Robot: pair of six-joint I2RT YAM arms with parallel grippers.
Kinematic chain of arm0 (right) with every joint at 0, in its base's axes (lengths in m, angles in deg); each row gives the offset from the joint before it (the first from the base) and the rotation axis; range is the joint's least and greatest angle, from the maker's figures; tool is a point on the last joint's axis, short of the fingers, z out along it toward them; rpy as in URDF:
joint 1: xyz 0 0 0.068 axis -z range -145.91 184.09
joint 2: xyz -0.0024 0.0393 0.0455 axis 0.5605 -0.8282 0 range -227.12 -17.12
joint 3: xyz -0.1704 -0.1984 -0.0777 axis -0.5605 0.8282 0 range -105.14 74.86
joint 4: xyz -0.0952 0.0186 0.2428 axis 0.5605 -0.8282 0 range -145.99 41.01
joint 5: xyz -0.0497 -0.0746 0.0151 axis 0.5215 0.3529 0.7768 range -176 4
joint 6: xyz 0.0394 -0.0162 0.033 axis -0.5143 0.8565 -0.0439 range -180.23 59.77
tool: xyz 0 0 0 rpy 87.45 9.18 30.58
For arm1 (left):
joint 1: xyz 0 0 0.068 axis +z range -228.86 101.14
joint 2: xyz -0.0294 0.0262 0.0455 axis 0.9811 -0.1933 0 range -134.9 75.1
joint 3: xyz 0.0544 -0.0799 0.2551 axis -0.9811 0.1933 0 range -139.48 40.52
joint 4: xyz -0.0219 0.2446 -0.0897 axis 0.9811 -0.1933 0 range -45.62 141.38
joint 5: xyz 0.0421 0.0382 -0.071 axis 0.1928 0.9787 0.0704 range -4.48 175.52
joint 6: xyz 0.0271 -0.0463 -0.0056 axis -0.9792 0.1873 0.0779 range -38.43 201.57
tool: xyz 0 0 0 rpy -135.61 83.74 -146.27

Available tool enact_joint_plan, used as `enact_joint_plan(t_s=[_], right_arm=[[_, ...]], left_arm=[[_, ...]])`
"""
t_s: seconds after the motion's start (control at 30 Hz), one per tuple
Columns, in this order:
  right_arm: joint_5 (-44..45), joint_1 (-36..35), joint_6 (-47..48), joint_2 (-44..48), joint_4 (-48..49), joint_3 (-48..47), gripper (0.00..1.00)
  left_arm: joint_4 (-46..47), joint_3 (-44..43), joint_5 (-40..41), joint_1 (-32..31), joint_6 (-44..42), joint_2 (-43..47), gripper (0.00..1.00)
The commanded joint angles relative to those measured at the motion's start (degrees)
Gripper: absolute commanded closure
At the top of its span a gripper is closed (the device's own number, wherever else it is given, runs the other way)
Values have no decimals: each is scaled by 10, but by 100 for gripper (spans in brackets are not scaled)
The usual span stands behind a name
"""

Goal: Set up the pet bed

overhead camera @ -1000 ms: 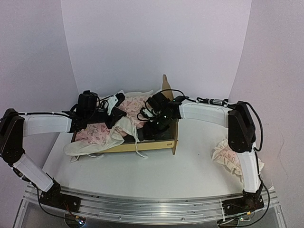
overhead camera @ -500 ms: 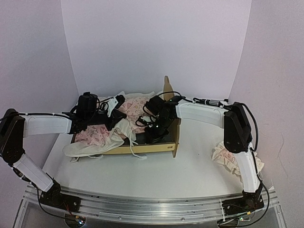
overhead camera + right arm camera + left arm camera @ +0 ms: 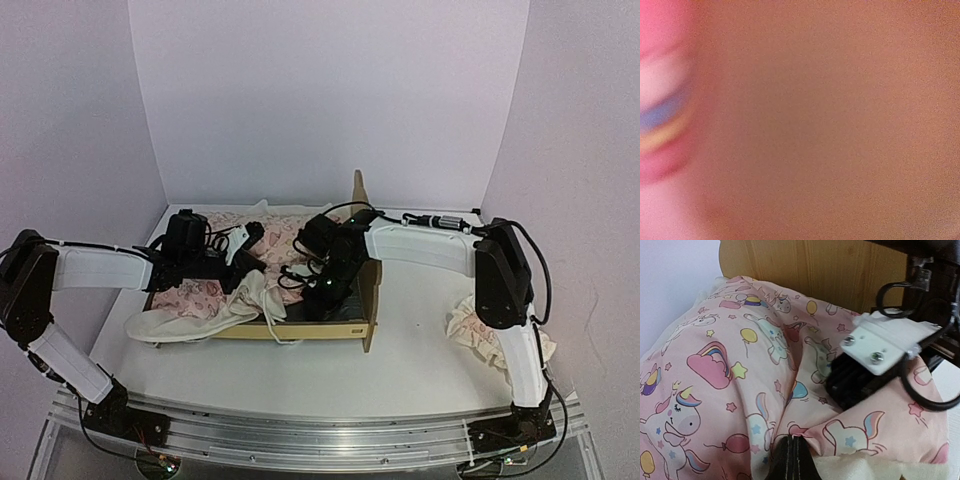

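The pet bed [image 3: 300, 330] is a pale-wood frame in the middle of the table, its headboard [image 3: 362, 215] at the right end. A pink unicorn-print quilt [image 3: 200, 298] lies crumpled in it, its cream underside spilling over the front left corner. My left gripper [image 3: 243, 272] is shut on a fold of the quilt [image 3: 730, 355], the fingertips [image 3: 788, 460] pinched together on the cloth. My right gripper [image 3: 318, 298] is pushed down into the quilt near the headboard [image 3: 830, 270], shut in the cloth, its tips hidden. Blurred pink fabric [image 3: 790, 120] fills the right wrist view.
A ruffled pink pillow [image 3: 480, 335] lies on the table at the right, beside the right arm's base. The right arm's wrist [image 3: 885, 345] and its cables sit close above the quilt, right of my left fingers. White walls close in the back and sides.
The right gripper has shut and sunk lower into the bed towards its front rail. The left gripper has come forward and lower as the whole bed slid forward with the quilt, and the cream edge hangs over the front about as before.
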Motion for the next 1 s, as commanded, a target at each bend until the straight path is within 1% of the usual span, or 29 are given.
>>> enact_joint_plan(t_s=[0.0, 0.1, 0.23, 0.33, 0.47, 0.57, 0.63, 0.8, 0.97], right_arm=[[-38, -39, 75, 77, 12, 64, 95], [-50, -41, 96, 106, 80, 114, 93], [-61, -42, 116, 113, 136, 138, 92], [-66, -49, 125, 95, 137, 130, 92], [-78, -73, 149, 63, 137, 117, 92], [-94, -75, 154, 51, 135, 127, 92], [-89, -75, 163, 46, 132, 145, 92], [-57, -75, 163, 26, 107, 174, 93], [18, -74, 159, 52, 86, 207, 87]], left_arm=[[-19, 7, 5, 4, -9, -2, 100], [-32, 15, 7, 4, -14, 1, 100], [-55, 23, -5, 4, -17, 8, 100], [-74, 35, -30, 4, -35, 17, 100], [-90, 49, -79, 4, -84, 35, 100], [-100, 49, -88, 4, -95, 33, 100], [-106, 47, -90, 4, -104, 29, 100], [-107, 44, -95, 4, -122, 22, 100], [-132, 34, -106, 4, -152, 19, 99]])
